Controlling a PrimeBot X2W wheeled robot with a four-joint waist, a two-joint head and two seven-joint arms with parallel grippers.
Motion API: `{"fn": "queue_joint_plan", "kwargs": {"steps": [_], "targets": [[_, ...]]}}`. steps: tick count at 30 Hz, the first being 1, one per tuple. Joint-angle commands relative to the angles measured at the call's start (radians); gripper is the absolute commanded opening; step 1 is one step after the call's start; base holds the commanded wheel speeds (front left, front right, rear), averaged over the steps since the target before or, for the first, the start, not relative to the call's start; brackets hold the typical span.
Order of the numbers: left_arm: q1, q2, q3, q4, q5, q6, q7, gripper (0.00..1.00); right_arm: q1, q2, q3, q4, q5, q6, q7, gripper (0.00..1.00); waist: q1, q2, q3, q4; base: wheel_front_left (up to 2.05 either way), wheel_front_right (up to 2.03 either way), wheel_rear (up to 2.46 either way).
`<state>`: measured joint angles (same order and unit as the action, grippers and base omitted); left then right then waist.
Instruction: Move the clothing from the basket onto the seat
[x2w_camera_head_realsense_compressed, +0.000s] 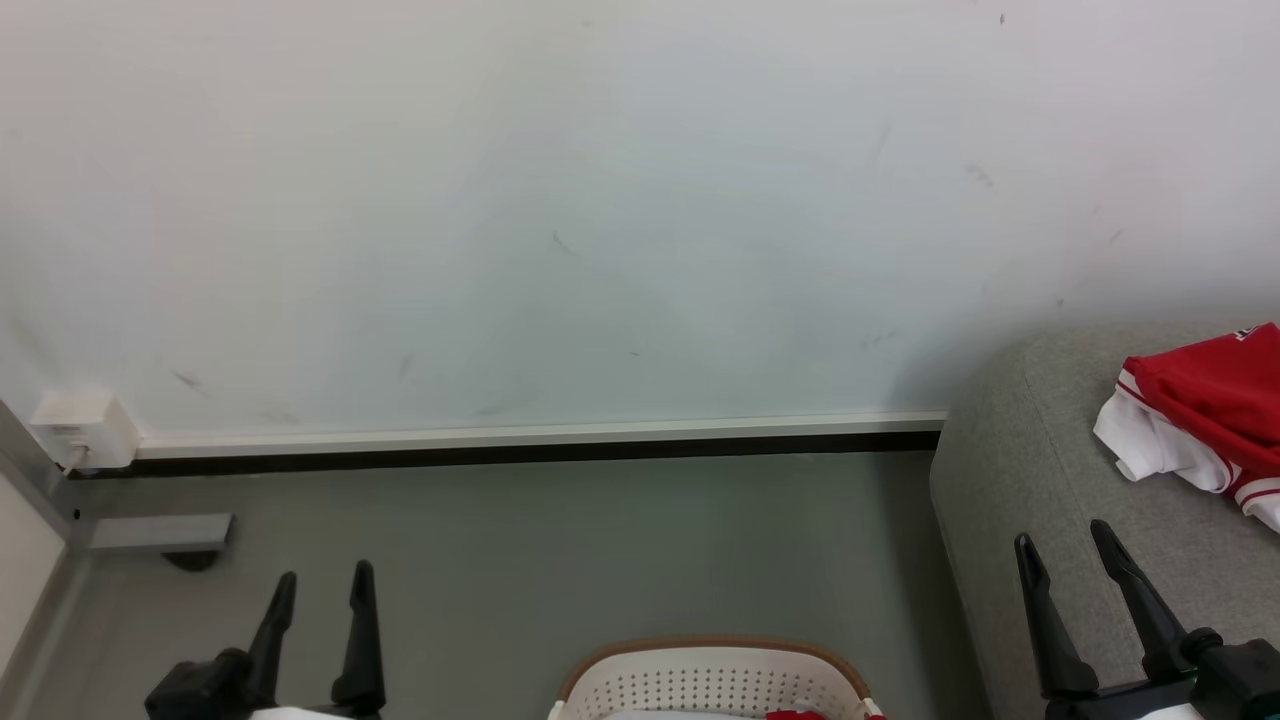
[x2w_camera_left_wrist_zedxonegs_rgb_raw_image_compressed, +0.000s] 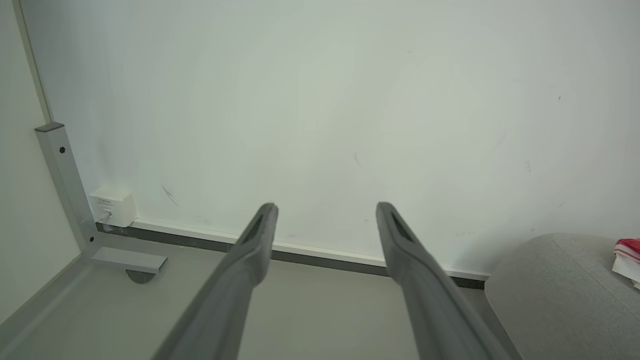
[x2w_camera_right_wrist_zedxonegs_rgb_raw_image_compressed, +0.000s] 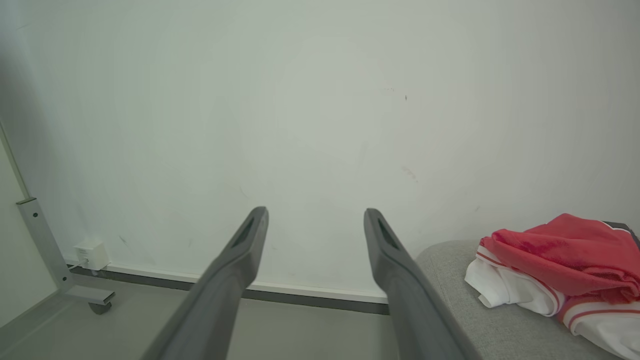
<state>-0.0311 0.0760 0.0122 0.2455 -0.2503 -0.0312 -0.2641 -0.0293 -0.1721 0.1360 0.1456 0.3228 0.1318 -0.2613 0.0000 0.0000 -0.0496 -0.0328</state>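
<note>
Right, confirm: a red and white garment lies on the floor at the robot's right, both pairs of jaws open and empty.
Wrong spot: the garment lies on the grey seat, as the right wrist view shows. The rest holds.

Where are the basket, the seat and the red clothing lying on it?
basket (x2w_camera_head_realsense_compressed: 700, 685), head view, perforated white wall.
seat (x2w_camera_head_realsense_compressed: 1010, 480), head view, bare grey cushion corner.
clothing (x2w_camera_right_wrist_zedxonegs_rgb_raw_image_compressed: 565, 250), right wrist view, red top fold.

Partly off-frame: basket (x2w_camera_head_realsense_compressed: 700, 685) btm, clothing (x2w_camera_head_realsense_compressed: 1215, 385) rt.
</note>
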Motion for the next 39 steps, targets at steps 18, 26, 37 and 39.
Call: {"fn": "queue_joint_plan", "kwargs": {"steps": [18,26,37,39], "targets": [[-0.074,-0.025,-0.045,0.008,0.051,-0.057,0.0,1.0,-0.119,-0.087,-0.045,-0.049,-0.015,-0.002,-0.003,1.0,0.0,0.0,0.089,-0.065,0.0,0.0,0.0],[-0.236,-0.023,-0.257,0.167,0.011,-0.08,0.002,1.0,-0.286,-0.136,-0.089,-0.081,0.013,-0.002,-0.002,1.0,0.0,0.0,0.264,-0.147,0.0,0.0,0.0],[-0.501,-0.015,-0.423,0.43,-0.011,-0.098,0.111,1.0,-0.459,-0.097,-0.134,-0.136,0.028,-0.002,-0.002,1.0,0.0,0.0,0.542,-0.251,0.0,0.0,0.0],[-0.539,-0.012,-0.452,0.471,-0.013,-0.1,0.128,1.0,-0.484,-0.092,-0.141,-0.144,0.032,-0.002,-0.002,1.0,0.0,0.0,0.587,-0.27,0.0,0.0,0.0]]}}
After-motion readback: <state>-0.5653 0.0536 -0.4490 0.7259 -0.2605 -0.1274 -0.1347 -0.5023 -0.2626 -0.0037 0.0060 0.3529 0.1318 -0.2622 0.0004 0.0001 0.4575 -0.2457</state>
